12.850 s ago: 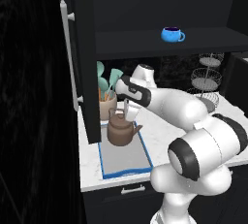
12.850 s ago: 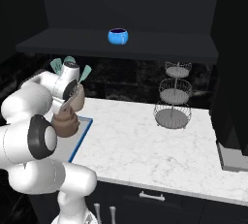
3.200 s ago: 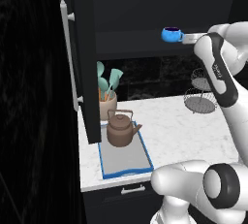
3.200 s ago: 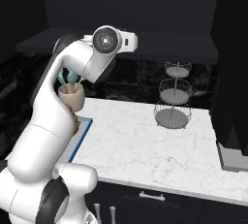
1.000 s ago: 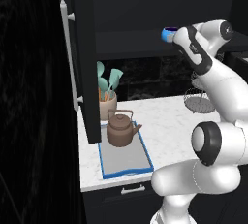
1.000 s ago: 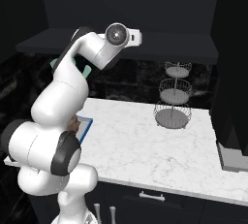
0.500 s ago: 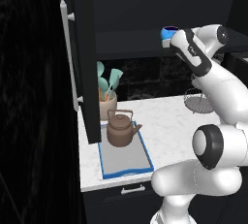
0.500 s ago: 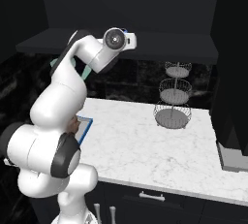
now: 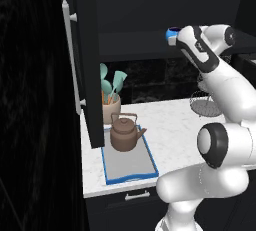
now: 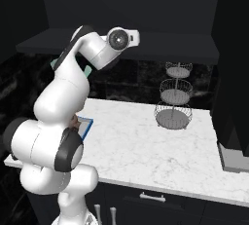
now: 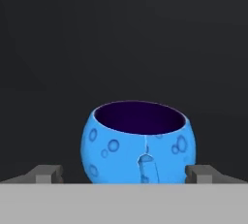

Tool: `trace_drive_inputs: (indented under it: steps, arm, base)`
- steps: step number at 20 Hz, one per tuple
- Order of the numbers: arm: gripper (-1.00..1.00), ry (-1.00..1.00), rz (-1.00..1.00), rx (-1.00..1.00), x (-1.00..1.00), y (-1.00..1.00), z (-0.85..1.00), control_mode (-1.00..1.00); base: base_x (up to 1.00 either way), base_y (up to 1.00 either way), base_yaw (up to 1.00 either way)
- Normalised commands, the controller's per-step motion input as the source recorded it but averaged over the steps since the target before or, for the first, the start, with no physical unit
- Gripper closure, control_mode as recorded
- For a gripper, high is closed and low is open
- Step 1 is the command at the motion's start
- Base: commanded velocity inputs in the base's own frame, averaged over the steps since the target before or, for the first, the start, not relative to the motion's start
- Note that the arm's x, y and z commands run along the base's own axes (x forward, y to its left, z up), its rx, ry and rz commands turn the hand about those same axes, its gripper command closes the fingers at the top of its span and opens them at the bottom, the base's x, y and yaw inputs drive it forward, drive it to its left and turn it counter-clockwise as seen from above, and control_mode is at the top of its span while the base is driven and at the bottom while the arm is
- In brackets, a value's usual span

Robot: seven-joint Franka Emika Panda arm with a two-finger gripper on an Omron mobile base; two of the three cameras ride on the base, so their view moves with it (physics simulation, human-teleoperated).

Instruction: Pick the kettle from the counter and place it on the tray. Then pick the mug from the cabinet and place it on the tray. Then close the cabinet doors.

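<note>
- The fingers (image 11: 124,173) stand apart, one tip on each side of the mug (image 11: 140,141), which sits between them; whether the tips touch its sides cannot be told.
- The mug is upright, its dark purple inside open to the top and its handle turned toward the fingers.
- In the left base view the mug (image 9: 173,34) shows as a blue patch just beyond the hand, up at the cabinet (image 9: 150,5) shelf level; whether it rests on the shelf cannot be told.
- Well below the fingers and off to the left, the kettle (image 9: 125,133) stands upright on the tray (image 9: 128,166), toward its far end, spout pointing right.
- The tray lies on the bench (image 9: 172,125) near its left end, well apart from the fingers.
- A beige pot of teal utensils (image 9: 110,101) stands just behind the kettle.
- The left cabinet door (image 9: 85,60) is swung open, its silver bar handle facing left, to the left of the fingers.
- A tiered wire basket stand (image 10: 174,97) rests on the bench, below the fingers and to their right.
</note>
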Motion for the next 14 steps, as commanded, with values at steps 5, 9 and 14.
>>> trace_drive_inputs:
  steps: [5, 9, 14]
  arm:
    - [-1.00, 0.00, 0.00, 0.00, 0.19, 0.00, -0.05, -1.00]
    - [1.00, 0.00, 0.00, 0.00, 0.12, 0.00, -0.06, -1.00]
    - [1.00, 0.00, 0.00, 0.00, 0.02, 0.00, -0.01, -1.00]
  base:
    - [0.00, 0.00, 0.00]
    - [0.00, 0.00, 0.00]
    - [0.00, 0.00, 0.00]
